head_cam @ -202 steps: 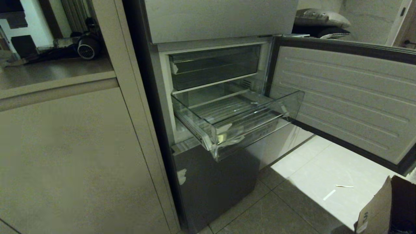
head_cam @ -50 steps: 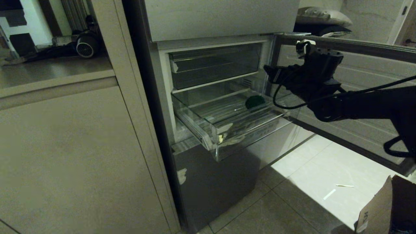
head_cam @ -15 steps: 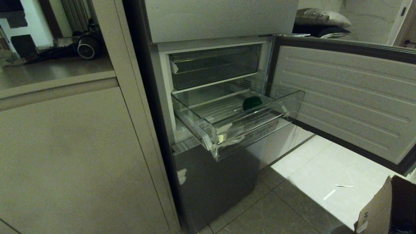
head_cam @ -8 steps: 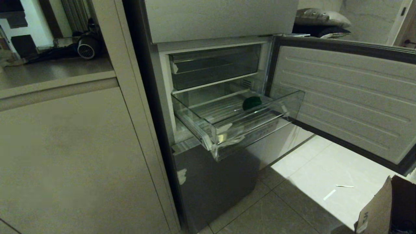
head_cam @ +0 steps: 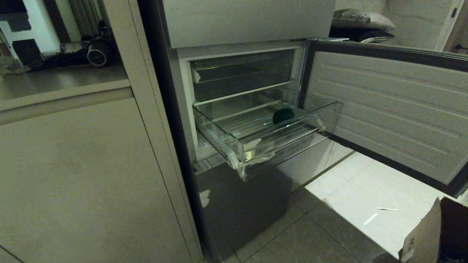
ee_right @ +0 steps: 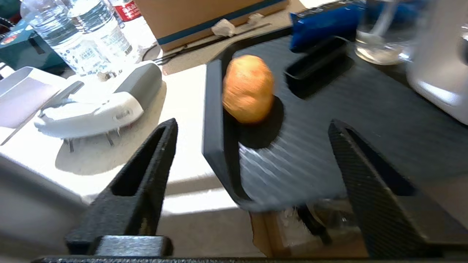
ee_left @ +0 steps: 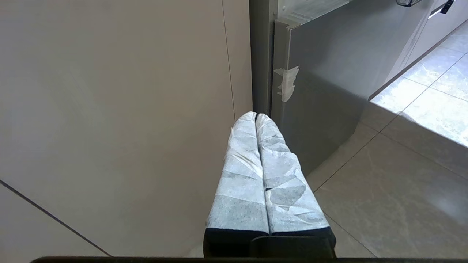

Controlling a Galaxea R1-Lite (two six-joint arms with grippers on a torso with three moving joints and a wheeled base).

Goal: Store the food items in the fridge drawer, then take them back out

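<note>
**Going for the 2nd item: potato-coloured piece next**

My right gripper (ee_right: 252, 126) is out of the head view, aimed down at a black tray (ee_right: 314, 146) off to the side. Jaws spread wide, nothing btwn them. The brownish-orange food item (ee_right: 248, 88) sits on the tray ahead of my fingertips, a bit toward my left finger (ee_right: 146, 164), not touching either one. It lies close to the tray's raised edge, w/ a black recess beyond it toward my right finger. Water bottles (ee_right: 91, 34) and a white-grey device (ee_right: 98, 102) lie off the tray, past my left finger.

The dark green food item (head_cam: 283, 115) is already in the fridge drawer (head_cam: 278, 146), which stands pulled out, fridge door (head_cam: 384, 113) swung wide. So I'd judge storing is half done.

How I'd do this grab: centre the piece btwn the fingers first, shifting toward my left finger's side, then come down so the tips straddle its middle, not its top. It's rounded and prob. firm, so it could roll or squirt out if pinched high or off-centre. Keep the left finger clear of the tray rim on the way down. Close gently, lift straight up.

My left gripper (ee_left: 256, 118) is parked low by the cabinet panel (ee_left: 109, 109), beside the fridge's lower corner, padded fingers pressed together, empty.
</note>
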